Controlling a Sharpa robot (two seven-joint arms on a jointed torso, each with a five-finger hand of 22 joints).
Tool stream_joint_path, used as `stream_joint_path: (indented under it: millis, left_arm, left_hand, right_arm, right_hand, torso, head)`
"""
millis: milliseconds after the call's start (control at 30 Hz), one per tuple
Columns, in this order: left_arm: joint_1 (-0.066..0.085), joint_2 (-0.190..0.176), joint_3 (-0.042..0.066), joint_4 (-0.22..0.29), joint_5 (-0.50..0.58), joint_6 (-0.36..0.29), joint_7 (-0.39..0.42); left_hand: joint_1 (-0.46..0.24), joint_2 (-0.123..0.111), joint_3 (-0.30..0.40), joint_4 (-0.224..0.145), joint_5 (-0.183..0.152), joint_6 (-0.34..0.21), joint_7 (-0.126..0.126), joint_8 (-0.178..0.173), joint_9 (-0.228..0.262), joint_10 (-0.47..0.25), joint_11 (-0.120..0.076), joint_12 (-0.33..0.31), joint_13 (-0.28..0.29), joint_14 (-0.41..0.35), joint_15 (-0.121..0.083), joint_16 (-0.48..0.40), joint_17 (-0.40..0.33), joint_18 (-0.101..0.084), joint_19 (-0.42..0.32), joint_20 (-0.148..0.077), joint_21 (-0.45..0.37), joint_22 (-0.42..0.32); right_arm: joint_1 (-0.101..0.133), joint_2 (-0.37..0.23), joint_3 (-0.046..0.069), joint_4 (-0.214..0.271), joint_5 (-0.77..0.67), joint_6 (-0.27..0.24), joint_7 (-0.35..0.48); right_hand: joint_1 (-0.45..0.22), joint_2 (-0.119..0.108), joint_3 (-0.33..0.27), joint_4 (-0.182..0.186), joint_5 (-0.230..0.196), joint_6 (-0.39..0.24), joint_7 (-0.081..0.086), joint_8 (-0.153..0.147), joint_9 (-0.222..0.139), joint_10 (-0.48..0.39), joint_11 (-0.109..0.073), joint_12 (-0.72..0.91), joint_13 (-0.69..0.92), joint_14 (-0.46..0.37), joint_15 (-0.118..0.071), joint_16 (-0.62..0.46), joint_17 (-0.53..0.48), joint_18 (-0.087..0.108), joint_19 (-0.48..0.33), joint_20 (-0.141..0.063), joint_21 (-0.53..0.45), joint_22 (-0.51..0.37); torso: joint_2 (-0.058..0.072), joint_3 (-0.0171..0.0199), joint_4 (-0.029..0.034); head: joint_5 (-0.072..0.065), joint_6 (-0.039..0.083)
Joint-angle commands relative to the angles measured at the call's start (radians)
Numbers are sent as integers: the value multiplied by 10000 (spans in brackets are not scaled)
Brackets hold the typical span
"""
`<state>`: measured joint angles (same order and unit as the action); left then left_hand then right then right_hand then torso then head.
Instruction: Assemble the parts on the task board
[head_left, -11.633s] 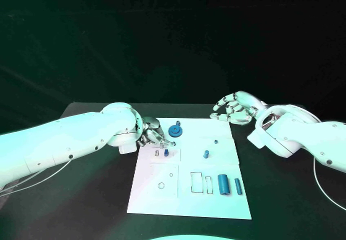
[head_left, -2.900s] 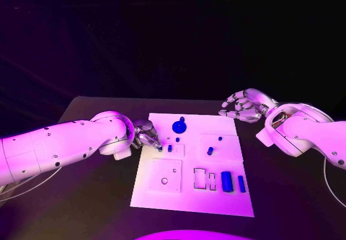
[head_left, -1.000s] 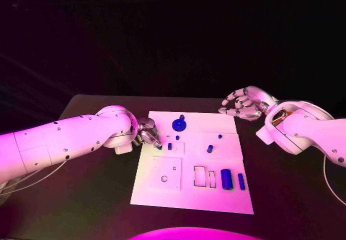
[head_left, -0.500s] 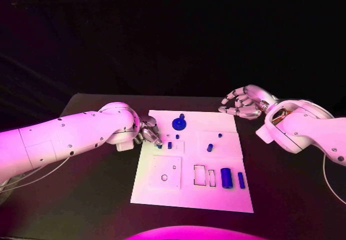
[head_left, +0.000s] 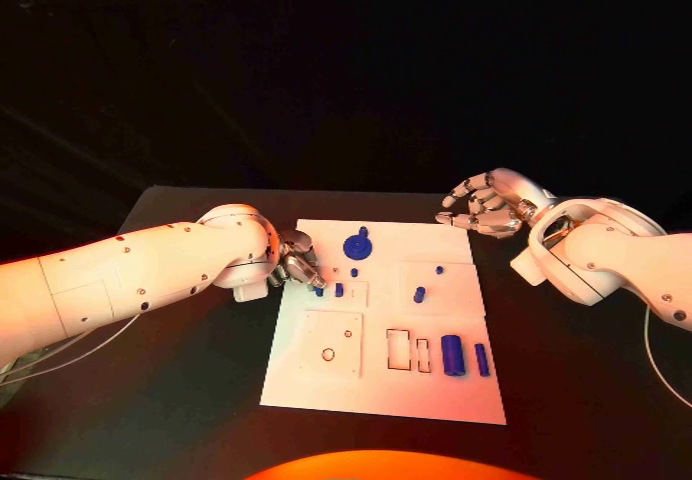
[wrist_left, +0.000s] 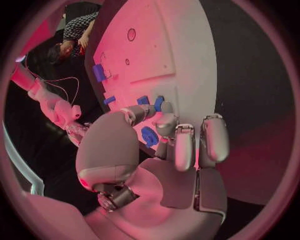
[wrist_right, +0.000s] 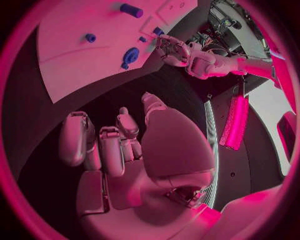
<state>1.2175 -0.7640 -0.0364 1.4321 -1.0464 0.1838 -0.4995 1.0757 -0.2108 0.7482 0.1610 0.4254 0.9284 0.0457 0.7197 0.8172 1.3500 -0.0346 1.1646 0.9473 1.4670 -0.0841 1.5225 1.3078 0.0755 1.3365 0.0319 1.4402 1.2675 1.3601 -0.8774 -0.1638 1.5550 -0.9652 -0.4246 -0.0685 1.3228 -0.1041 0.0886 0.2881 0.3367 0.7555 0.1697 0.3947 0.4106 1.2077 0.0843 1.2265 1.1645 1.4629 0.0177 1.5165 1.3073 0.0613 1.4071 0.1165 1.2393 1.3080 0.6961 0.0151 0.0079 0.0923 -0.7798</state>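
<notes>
- The task board (head_left: 387, 395), a flat matte white plate with sharp corners, lay in the middle of the black tabletop (head_left: 173, 400).
- Judging by the layout, the assembly was only partly done: a round blue disc part (head_left: 356, 245) with a small knob sat near the board's far edge, and a short blue peg (head_left: 418, 295) stood upright toward the board's middle right.
- Two smooth blue cylinder parts (head_left: 451, 355) lay loose on their sides at the board's near right, just beside two empty rectangular slots (head_left: 397, 350), so they probably remained to be seated.
- A small round hole (head_left: 327, 354) in the board's near-left panel also stood unfilled.
- The left hand (head_left: 299, 264), silver and glossy, hovered at the board's left edge with its fingertips close to two small blue pegs (head_left: 339, 290); in the left wrist view the fingers (wrist_left: 181, 145) curled down toward these pieces, but I could not tell whether one was pinched.
- The right hand (head_left: 483, 205) hung off the board's far right corner, above the tabletop, its fingers loosely curled in and holding nothing.
</notes>
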Motion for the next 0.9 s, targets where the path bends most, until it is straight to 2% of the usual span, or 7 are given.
stream_joint_path:
  millis: [33,233,267,400,767,900]
  left_arm:
    - [-103,62,-76,-2,165,-13,-43]
    - [-103,63,-76,-25,142,-80,-38]
    - [-103,64,-76,-31,139,-75,-39]
    - [-103,64,-77,-56,130,-14,-48]
    - [-104,26,-78,-60,-39,213,-65]
    - [-104,13,-79,-66,-65,192,-65]
  left_hand:
    - [-149,-41,1250,-1309,-44,-67,-126,18,-4,67,-41,37,18,790,-60,36,1657,-59,86,-11,6,0]
    - [-494,-119,817,-1002,-133,-77,-196,1,44,47,-85,-9,-20,783,-96,26,1632,-61,91,-38,-36,-15]
    - [-641,-126,604,-829,-169,-46,-214,-19,43,40,-99,-6,-8,781,-106,23,1625,-62,98,-46,-51,-17]
    - [-863,-152,247,-552,-234,10,-223,-67,29,15,-103,-11,-4,777,-113,18,1613,-64,108,-58,-73,-23]
    - [-961,-250,-206,-345,-255,27,-211,-141,9,-83,-91,-105,-117,750,-108,-29,1517,-48,54,-60,-137,-108]
    - [-1012,-272,-593,-157,-268,53,-196,-185,-1,-132,-75,-152,-173,735,-95,-56,1466,-37,18,-55,-182,-165]
  right_arm:
    - [-5,9,2,8,-75,90,101]
    - [-6,14,2,3,-74,94,106]
    - [-6,14,2,2,-73,96,105]
    - [-6,8,2,-3,-72,98,104]
    - [-10,4,2,30,-39,114,109]
    - [-12,-2,1,36,-36,111,110]
  right_hand:
    - [-38,22,-1,21,50,-50,-16,58,-9,-23,9,-10,-13,794,-68,-36,1569,123,-65,-7,-42,726]
    - [-41,21,-3,22,50,-52,-16,59,-12,-34,9,-21,-25,793,-69,-38,1565,128,-76,-8,-66,713]
    - [-41,21,-3,22,50,-52,-16,59,-12,-34,9,-21,-25,793,-69,-38,1565,128,-76,-8,-66,713]
    - [-41,21,-3,22,50,-52,-16,59,-12,-34,9,-21,-25,793,-69,-38,1565,128,-76,-8,-66,713]
    - [-41,21,-3,22,50,-52,-16,59,-12,-34,9,-21,-25,793,-69,-38,1565,128,-76,-8,-66,713]
    - [-42,7,-7,16,47,-59,-16,63,-21,-28,10,-14,-19,789,-69,-48,1550,130,-80,-8,-79,709]
  torso:
    - [0,-2,4]
    - [1,0,-1]
    - [4,1,-3]
    - [3,0,-3]
    - [-2,2,1]
    - [0,1,-2]
  head:
    - [8,7]
    - [2,-22]
    - [2,-22]
    - [-2,-35]
    - [-2,-39]
    - [2,-41]
